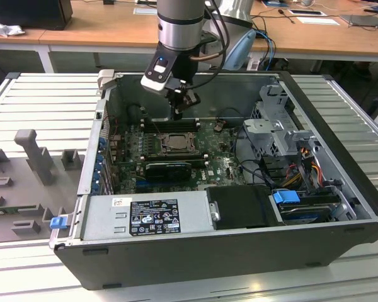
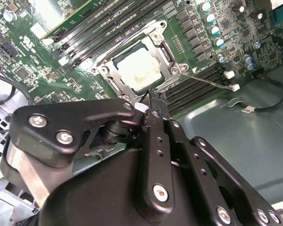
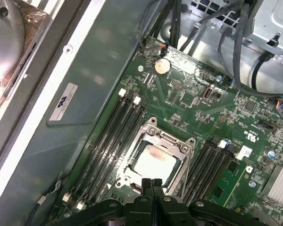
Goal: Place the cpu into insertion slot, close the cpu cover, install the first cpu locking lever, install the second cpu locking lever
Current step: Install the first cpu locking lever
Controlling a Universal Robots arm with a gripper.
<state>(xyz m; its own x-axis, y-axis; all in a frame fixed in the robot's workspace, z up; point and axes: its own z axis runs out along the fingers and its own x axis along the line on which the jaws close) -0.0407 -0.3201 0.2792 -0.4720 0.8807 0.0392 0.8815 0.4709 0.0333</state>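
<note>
The cpu (image 2: 137, 68) (image 3: 153, 162), a pale silvery square, lies flat in the insertion slot (image 1: 174, 142) on the green motherboard. The cpu cover (image 2: 163, 49) (image 3: 175, 143), a grey metal frame, lies down around the chip, whose face shows through its window. A thin metal lever rod (image 2: 211, 80) juts from one socket corner out over the memory slots. My gripper (image 2: 155, 100) (image 3: 152, 182) (image 1: 178, 114) hovers just above the socket's edge. Its black fingers are shut against each other with nothing between them.
Long black memory slots (image 3: 111, 134) flank the socket on both sides. The open computer case (image 1: 239, 242) surrounds the board, with a power supply (image 1: 145, 217) at the front, a drive cage (image 1: 280, 119) at the exterior view's right, and loose black cables (image 3: 226, 42) nearby.
</note>
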